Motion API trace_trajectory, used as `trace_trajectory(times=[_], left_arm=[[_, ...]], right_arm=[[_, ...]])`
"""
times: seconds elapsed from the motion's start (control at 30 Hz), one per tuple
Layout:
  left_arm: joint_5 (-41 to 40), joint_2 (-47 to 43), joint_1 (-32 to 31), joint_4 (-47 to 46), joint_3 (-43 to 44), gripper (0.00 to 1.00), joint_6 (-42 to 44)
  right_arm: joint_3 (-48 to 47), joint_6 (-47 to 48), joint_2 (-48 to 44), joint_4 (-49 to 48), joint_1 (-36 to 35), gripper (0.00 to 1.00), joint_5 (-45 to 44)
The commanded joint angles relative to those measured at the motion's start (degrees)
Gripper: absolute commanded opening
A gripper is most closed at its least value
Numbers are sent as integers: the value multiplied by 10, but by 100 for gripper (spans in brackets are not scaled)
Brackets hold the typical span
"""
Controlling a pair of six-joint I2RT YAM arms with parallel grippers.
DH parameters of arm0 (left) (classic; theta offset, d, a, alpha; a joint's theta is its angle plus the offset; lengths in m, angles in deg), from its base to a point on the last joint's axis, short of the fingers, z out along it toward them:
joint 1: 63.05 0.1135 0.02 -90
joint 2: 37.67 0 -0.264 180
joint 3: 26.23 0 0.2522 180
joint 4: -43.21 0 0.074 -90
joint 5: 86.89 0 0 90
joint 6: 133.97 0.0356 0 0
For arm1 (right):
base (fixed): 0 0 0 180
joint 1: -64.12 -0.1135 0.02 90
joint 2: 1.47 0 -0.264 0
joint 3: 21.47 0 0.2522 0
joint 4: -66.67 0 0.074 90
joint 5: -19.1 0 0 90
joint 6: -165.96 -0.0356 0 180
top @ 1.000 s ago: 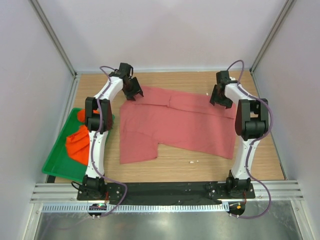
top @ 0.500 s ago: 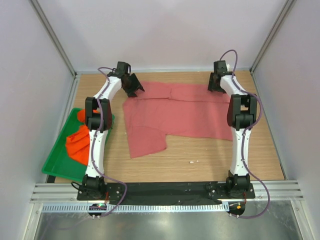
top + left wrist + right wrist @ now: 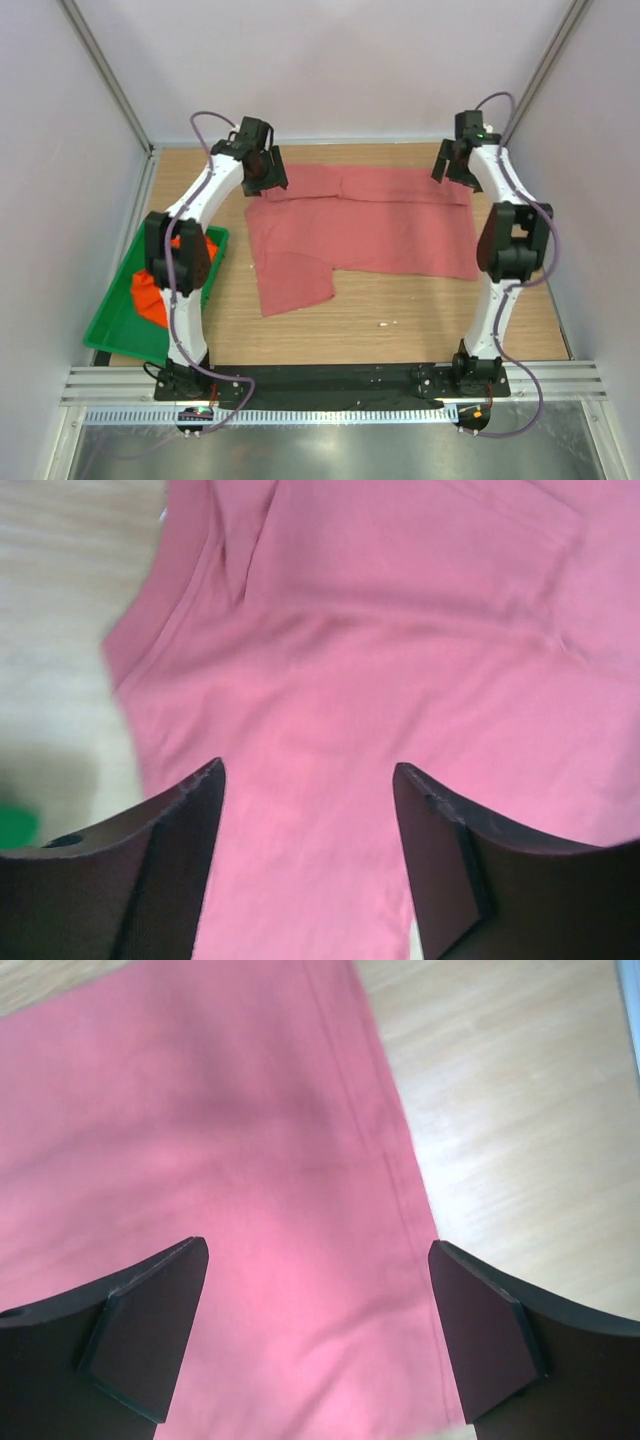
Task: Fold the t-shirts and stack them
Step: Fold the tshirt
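Two t-shirts are seen. One pink t-shirt (image 3: pixel 370 225) is laid out flat on the far half of the wooden table (image 3: pixel 400 310), with its long edge along the far side and a narrower part reaching toward the near edge on the left. One orange t-shirt (image 3: pixel 148 298) is bunched in the single green tray (image 3: pixel 108 332) at the table's left edge, partly hidden by the left arm and well apart from the pink one.

Two grippers are counted, one at each far corner of the pink t-shirt. The left gripper (image 3: pixel 262 178) is held over the shirt's far left corner. In the left wrist view, its two fingers (image 3: pixel 170 860) are spread wide with only pink cloth seen beneath them and nothing gripped. A hemmed edge and bare wood are shown to the left.

The right gripper (image 3: pixel 452 170) is held over the far right corner. In the right wrist view, its two fingers (image 3: pixel 150 1330) are likewise set wide apart and nothing is clamped. The shirt's stitched edge is seen running down between them, with bare wood to the right.

One small white speck (image 3: pixel 385 323) is noted on the table near the pink shirt's near edge.
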Motion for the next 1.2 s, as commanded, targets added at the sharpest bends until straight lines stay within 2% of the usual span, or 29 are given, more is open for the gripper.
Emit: trace_trajectory(times=[0.0, 0.03, 0.07, 0.13, 0.17, 0.23, 0.3, 0.4, 0.7, 0.93, 1.17], left_arm=[[-66, -144, -12, 48, -75, 66, 53], [-58, -170, -14, 50, -106, 64, 53], [-54, -216, -16, 51, -174, 62, 48], [-45, -262, -22, 51, -239, 59, 38], [-43, -281, -22, 51, -305, 59, 18], [-36, -335, -23, 45, -364, 57, -1], [-18, -365, -31, 38, -426, 53, -24], [-28, -373, -46, 35, -469, 52, -47], [-6, -331, -51, -50, -548, 52, -142], [-45, -292, -77, -65, -536, 46, -172], [-90, -263, -117, -47, -544, 44, -200]], right_arm=[[98, -57, -156, 25, 8, 100, 51], [125, -69, -175, 27, 7, 100, 82], [151, -85, -201, 25, 7, 99, 96], [232, -108, -267, 11, 7, 97, 116], [258, -114, -289, 4, 7, 91, 122], [325, -127, -355, -10, 7, 85, 130], [390, -135, -402, -22, 7, 73, 157], [457, -145, -480, -38, 5, 66, 188], [522, -127, -575, 6, 1, 67, 184], [526, -128, -579, 10, -5, 66, 181], [519, -124, -566, 3, -6, 67, 168]])
